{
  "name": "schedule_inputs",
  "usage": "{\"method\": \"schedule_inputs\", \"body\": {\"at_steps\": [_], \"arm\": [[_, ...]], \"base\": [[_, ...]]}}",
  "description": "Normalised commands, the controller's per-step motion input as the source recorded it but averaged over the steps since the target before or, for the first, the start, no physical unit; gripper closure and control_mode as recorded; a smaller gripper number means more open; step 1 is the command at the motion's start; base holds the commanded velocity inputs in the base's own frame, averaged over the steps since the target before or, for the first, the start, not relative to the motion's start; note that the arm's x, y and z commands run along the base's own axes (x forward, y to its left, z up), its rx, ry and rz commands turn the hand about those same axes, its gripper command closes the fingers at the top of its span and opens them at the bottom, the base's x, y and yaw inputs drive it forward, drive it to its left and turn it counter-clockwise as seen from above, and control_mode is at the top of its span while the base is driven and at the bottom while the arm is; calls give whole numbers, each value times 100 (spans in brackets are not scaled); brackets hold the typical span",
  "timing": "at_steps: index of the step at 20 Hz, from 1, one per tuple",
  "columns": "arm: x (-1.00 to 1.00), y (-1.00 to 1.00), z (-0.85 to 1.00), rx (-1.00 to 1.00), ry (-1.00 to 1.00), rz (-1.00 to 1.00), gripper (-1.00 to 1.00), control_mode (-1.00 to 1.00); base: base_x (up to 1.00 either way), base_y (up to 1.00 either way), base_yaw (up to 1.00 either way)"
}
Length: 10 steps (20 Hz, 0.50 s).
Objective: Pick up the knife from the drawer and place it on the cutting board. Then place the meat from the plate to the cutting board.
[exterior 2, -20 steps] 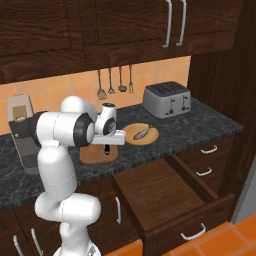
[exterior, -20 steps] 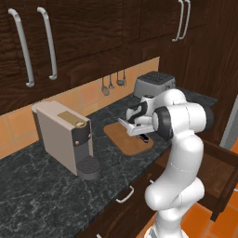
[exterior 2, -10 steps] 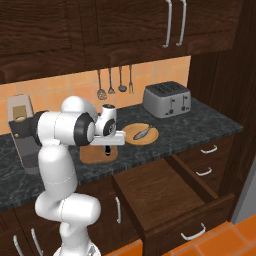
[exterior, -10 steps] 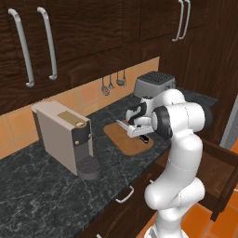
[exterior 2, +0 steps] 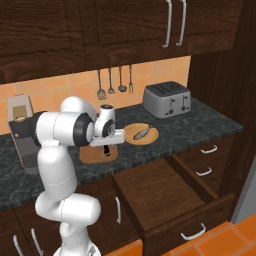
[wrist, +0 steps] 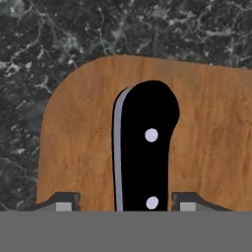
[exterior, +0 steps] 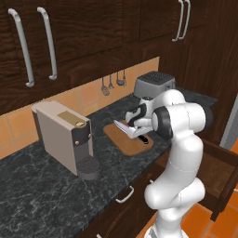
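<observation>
A: Why does the end effector (wrist: 118, 203) hang right over the cutting board (wrist: 206, 133)?

B: It looks like the drop-off. In the hand view its fingers (wrist: 61, 202) stand apart on either side of the knife (wrist: 146, 152), with wood showing between each tip and the handle, so I judge nothing is gripped.

A: And the knife itself?

B: Black handle, two silver rivets, a thin grey spine along one edge, above the board. The meat (exterior 2: 142, 132) lies on the plate (exterior 2: 133, 137), on the surface beside the board; the drawer (exterior 2: 165, 192) stands open.
</observation>
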Motion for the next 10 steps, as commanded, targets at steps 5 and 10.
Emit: {"method": "schedule_inputs", "body": {"at_steps": [5, 10], "arm": [[-1, 0, 4, 0, -11, 0, -100, -100], [0, -42, 39, 0, -13, -8, -100, -100]], "base": [[0, 0, 0], [0, 0, 0]]}}
